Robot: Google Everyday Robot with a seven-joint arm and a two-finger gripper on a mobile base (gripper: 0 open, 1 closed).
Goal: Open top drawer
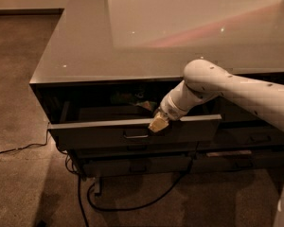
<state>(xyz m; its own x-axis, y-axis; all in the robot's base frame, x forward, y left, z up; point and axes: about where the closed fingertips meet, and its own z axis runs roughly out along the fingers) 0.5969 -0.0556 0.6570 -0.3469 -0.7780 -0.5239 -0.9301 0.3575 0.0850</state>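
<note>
The top drawer is a wide dark grey drawer under the glossy counter top. It stands partly pulled out, with its upper edge showing as a pale strip and a small loop handle at the centre of its front. Some dim items lie inside at the back. My gripper has a cream-coloured tip resting on the drawer's top edge, just right of and above the handle. My white arm comes in from the right.
A lower drawer sits shut beneath the top one. More dark drawer fronts are on the right. Black cables trail over the floor in front of and left of the cabinet.
</note>
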